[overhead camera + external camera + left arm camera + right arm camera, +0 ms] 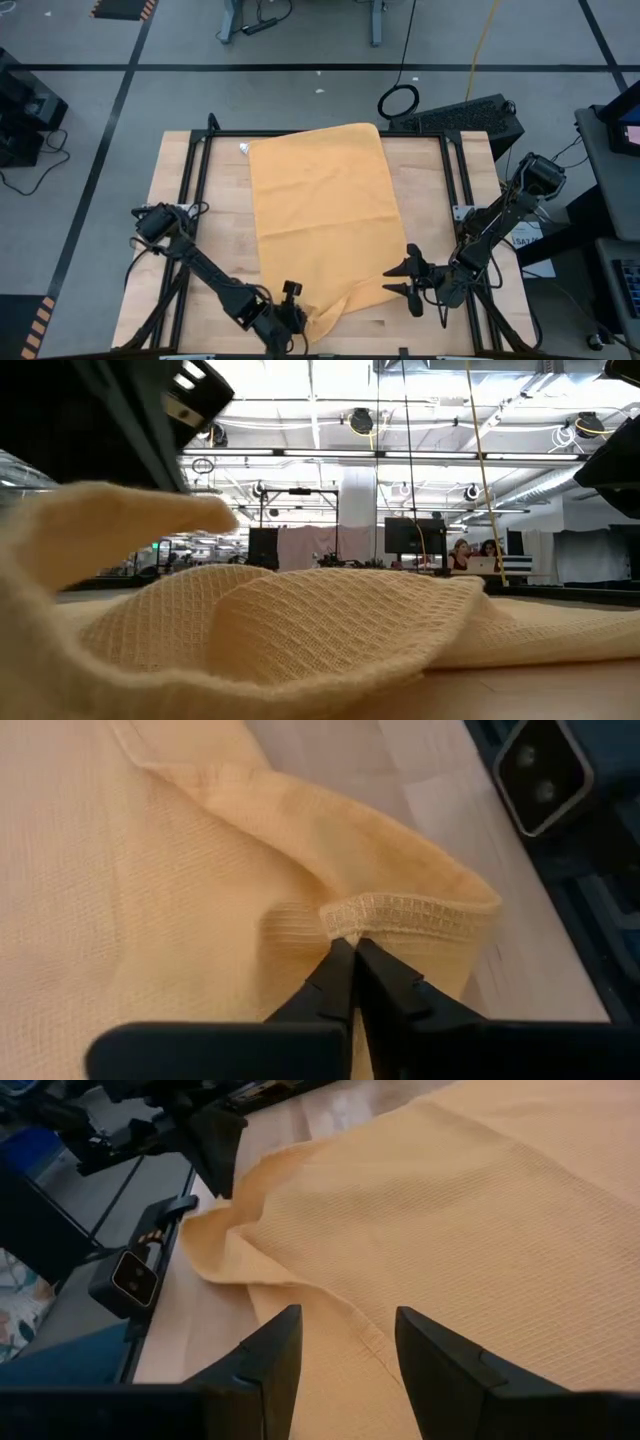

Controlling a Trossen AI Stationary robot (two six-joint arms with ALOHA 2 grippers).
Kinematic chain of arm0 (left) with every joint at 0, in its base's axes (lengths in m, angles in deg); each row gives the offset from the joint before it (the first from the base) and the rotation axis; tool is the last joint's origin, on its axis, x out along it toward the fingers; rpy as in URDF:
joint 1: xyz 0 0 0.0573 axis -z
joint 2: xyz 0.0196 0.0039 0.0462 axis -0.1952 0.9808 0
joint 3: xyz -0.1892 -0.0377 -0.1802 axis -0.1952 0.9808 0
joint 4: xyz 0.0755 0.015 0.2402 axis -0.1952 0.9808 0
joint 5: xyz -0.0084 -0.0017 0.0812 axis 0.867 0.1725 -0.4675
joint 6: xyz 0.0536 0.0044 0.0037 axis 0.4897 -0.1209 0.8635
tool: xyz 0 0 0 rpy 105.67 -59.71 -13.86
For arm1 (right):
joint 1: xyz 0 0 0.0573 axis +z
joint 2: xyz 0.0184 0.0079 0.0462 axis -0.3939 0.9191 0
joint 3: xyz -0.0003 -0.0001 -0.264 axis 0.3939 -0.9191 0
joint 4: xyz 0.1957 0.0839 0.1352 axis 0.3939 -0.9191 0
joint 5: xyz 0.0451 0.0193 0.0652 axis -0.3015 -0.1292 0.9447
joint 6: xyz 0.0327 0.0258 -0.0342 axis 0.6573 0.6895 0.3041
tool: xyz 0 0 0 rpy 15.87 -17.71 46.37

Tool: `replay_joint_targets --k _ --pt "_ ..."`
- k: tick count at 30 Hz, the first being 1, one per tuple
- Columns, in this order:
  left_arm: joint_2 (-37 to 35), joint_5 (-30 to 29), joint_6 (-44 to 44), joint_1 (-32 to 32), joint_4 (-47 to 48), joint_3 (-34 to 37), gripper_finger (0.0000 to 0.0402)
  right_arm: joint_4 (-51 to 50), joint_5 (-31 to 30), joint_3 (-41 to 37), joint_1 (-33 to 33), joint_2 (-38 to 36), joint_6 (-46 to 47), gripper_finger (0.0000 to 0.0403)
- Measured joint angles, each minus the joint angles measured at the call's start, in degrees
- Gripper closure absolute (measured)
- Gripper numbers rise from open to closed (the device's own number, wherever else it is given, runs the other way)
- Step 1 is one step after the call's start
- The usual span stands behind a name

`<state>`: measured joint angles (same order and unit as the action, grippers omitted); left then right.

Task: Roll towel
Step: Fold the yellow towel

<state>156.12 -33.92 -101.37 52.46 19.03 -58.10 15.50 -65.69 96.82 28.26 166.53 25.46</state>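
Towel (320, 220) lies spread on the counter (175, 190), long axis running away from the arms, near edge rumpled. Left hand (352, 952) at the towel's near left corner, fingers pinched closed on the hemmed edge, which folds up and over just ahead of the tips; that corner is lifted clear of the counter, a ridge of cloth trailing from it. Right hand (345, 1345) at the near right edge, fingers (275, 1350) parted, holding nothing, poised over the cloth, which runs beneath and beyond them. Small white tag (243, 149) sits at the far left corner, well apart from both hands.
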Motion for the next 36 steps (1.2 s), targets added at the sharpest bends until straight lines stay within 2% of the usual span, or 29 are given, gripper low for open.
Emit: replay_joint_targets --k 11,18,21,26,31,36 --pt "-0.2 -7.67 2.86 0.94 -0.93 0.01 0.0398 1.05 -2.62 0.0 -1.24 3.29 -0.43 0.025" --pt "-1.22 -12.8 12.22 1.04 -3.78 0.02 0.04 16.72 -2.85 0.69 -3.14 8.29 -0.86 0.025" --pt "-1.44 -15.37 17.04 0.59 -5.17 0.02 0.04 18.35 -2.64 3.46 -4.09 10.66 -1.72 0.025" --pt "-1.46 -17.82 22.32 -0.73 -7.91 0.0 0.0401 13.31 0.58 9.52 -6.19 13.1 -5.32 0.025" --pt "-1.46 -17.8 21.47 -1.66 -7.71 0.0 0.0401 5.13 2.2 15.51 -8.12 14.08 -10.29 0.025" --pt "-1.46 -16.1 21.07 -1.81 -8.77 0.0 0.0401 -1.48 5.08 21.07 -8.87 14.27 -10.37 0.025"
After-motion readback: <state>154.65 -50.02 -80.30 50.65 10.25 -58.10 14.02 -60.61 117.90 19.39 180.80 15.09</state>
